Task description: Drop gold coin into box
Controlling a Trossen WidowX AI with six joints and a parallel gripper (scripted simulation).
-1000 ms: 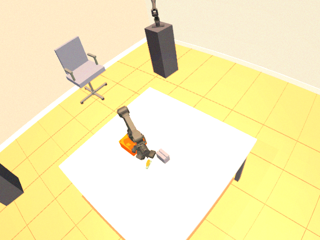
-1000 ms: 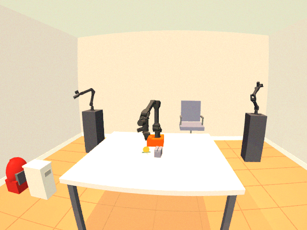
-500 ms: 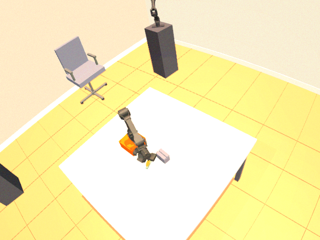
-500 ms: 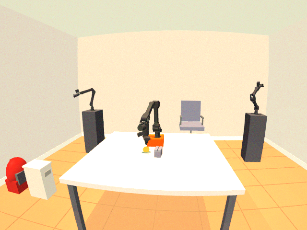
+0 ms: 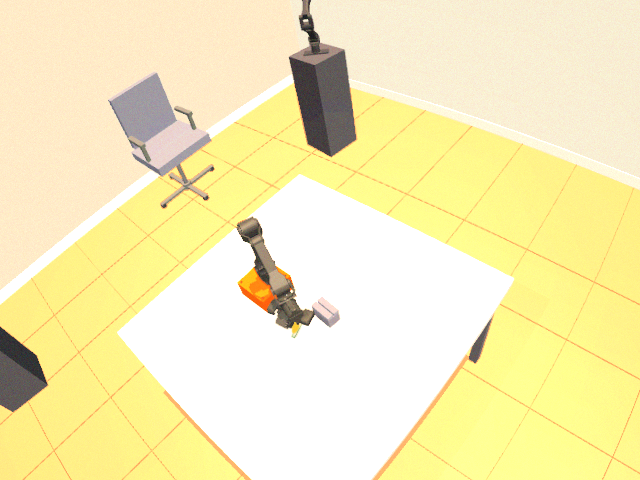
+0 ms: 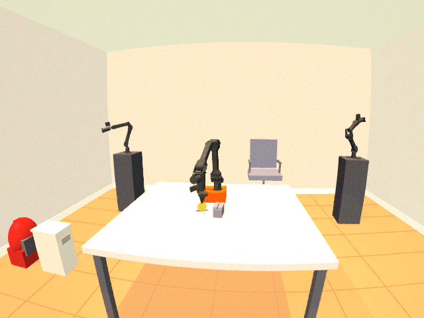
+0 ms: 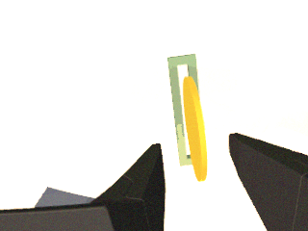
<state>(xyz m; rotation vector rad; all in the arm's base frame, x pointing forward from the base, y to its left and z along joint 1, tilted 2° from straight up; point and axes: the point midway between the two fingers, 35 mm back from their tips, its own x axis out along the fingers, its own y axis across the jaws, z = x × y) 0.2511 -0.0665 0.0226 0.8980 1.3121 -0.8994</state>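
The gold coin (image 5: pixel 295 327) (image 6: pixel 201 207) (image 7: pixel 194 125) stands on its edge in the green holder (image 5: pixel 294 335) (image 6: pixel 197 210) (image 7: pixel 182 61). My gripper (image 5: pixel 297 322) (image 6: pixel 202 202) (image 7: pixel 194 147) is open and empty, pointing down just above the coin. In the wrist view the near end of the coin shows between the two fingertips, one on each side of it, with a gap on both sides. The closed grey box (image 5: pixel 325 312) (image 6: pixel 217 211) stands beside the holder, its slot visible in the lid. A corner of the box (image 7: pixel 62 196) shows at the lower left of the wrist view, partly hidden by a finger.
The orange base (image 5: pixel 253 290) (image 6: pixel 216 196) of the arm stands behind the coin and box on the white table (image 5: pixel 361 382) (image 6: pixel 212 242). A chair (image 5: pixel 170 144) (image 6: pixel 264 154) and dark pedestals (image 5: pixel 325 103) (image 6: pixel 350 191) stand away from the table.
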